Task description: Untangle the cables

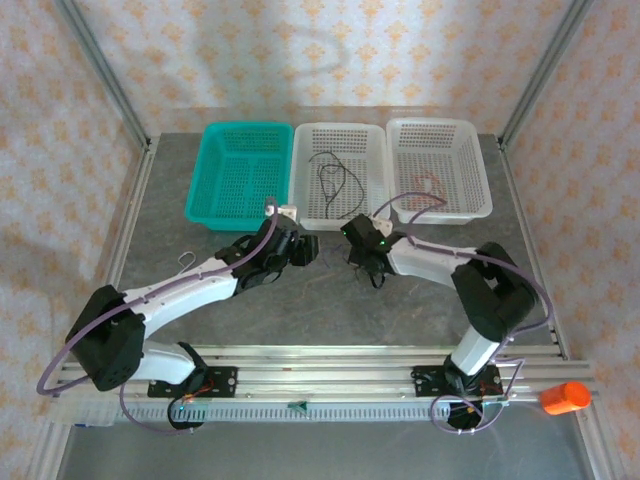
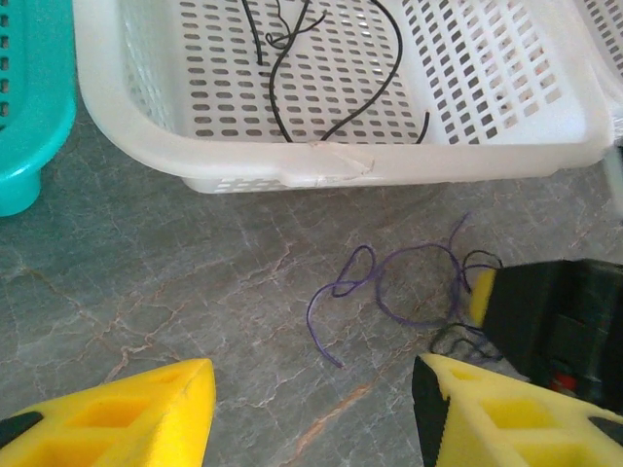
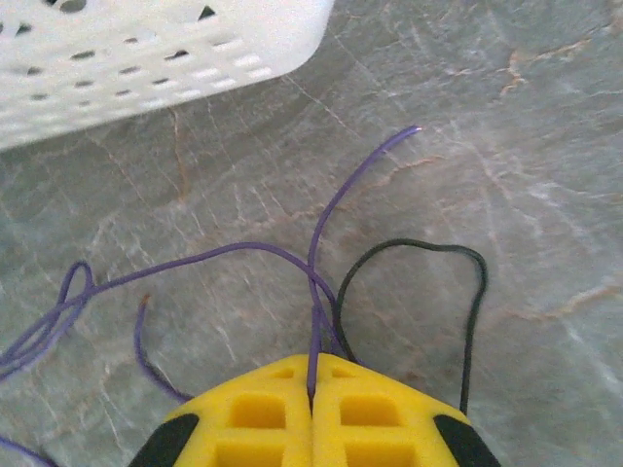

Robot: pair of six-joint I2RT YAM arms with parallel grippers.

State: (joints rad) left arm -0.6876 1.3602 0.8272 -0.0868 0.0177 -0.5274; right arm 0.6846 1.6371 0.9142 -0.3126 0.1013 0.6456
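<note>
A thin purple wire and a thin black wire lie tangled on the grey marbled counter, at lower centre of the right wrist view. The right arm's yellow fingers, pressed together at the bottom edge, pinch the purple wire. In the left wrist view, the left arm's yellow fingers stand spread along the bottom. Above them, a white perforated plastic basket holds more black wires.

Two white-shelled arms, the left arm and the right arm, show black joint housings and black bases. A thick purple cable loops loosely along each. A small green light glows near the right wrist. Their jaws are bright yellow plastic with square moulded hollows, black-trimmed behind.
</note>
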